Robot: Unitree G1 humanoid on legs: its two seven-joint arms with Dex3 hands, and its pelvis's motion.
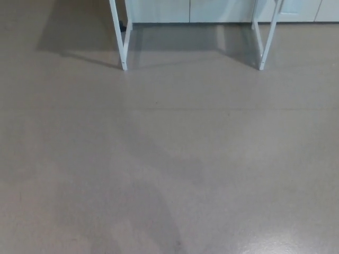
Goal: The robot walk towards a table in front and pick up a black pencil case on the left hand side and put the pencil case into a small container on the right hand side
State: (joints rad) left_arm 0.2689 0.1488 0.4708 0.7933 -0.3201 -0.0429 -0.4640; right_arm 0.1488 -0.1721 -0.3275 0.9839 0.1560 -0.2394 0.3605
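Looking down from the head camera, neither robot hand shows up anywhere, so I can't tell whether they're open or closed or holding anything. Nearly everything in view is the smooth grey-beige floor (169, 159), kind of matte with a soft dark shadow patch running down the middle and a pale glare spot at the bottom right corner. A faint straight seam crosses it about a third of the way down.

At the top edge you get the two white metal table legs, left leg frame (121, 37) and right leg frame (265, 37), each one a pair of thin bars meeting near the floor. Only the legs show; the tabletop is cut off above the picture. Behind them runs a row of pale cabinet fronts (212, 10) along the wall, with a dark shadow stretching left from the left leg.

No writing or labels readable anywhere. The black pencil case and the small container aren't in the shot, so which way the case points can't be told.
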